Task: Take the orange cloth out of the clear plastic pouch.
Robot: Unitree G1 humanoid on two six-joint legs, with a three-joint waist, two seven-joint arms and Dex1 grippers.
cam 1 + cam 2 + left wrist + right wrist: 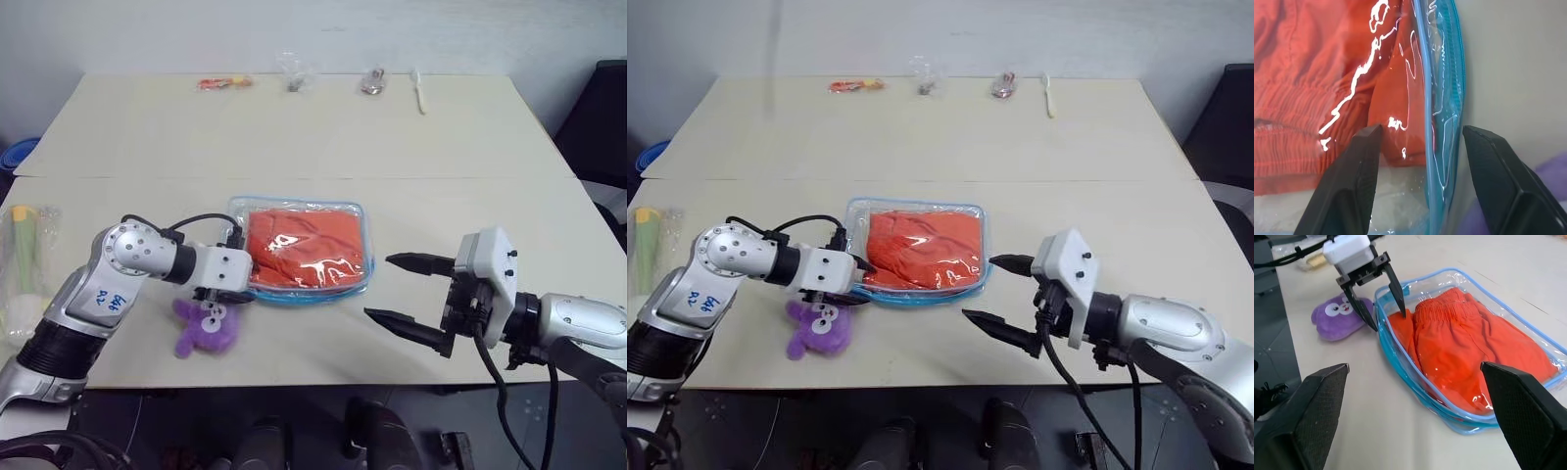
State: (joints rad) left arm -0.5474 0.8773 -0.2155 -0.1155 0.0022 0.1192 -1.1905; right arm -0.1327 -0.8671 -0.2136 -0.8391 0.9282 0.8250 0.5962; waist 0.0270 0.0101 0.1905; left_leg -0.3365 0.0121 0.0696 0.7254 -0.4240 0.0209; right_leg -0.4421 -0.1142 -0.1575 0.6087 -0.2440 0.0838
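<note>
Item: clear plastic pouch (359, 217), blue-edged, flat on the surface (294, 137); taken as landmark for all entries.

Contents: orange cloth (304, 250), folded, wholly inside the pouch, under the glossy top film.

Left gripper (1387, 301): at the pouch's left end, jaws parted and straddling the blue edging, one finger over the film above the cloth, the other outside the rim. Not yet clamped on anything visible.

Right gripper (411, 292): just off the pouch's right end, above the surface, jaws released wide, holding nothing.

Purple plush toy (208, 330): just beside the pouch's near-left corner, below the left gripper.

Small items along the surface's far edge, well apart from the pouch: orange-red packet (223, 82), crumpled clear wrapper (295, 71), two further small objects.

Step in hand, judged: securing the pouch's left edge; extraction not begun.

Next move, judged: pinch the rim firmly to pin or open it, then bring the right gripper in for the cloth. Whether the pouch's closure is open cannot be told.
</note>
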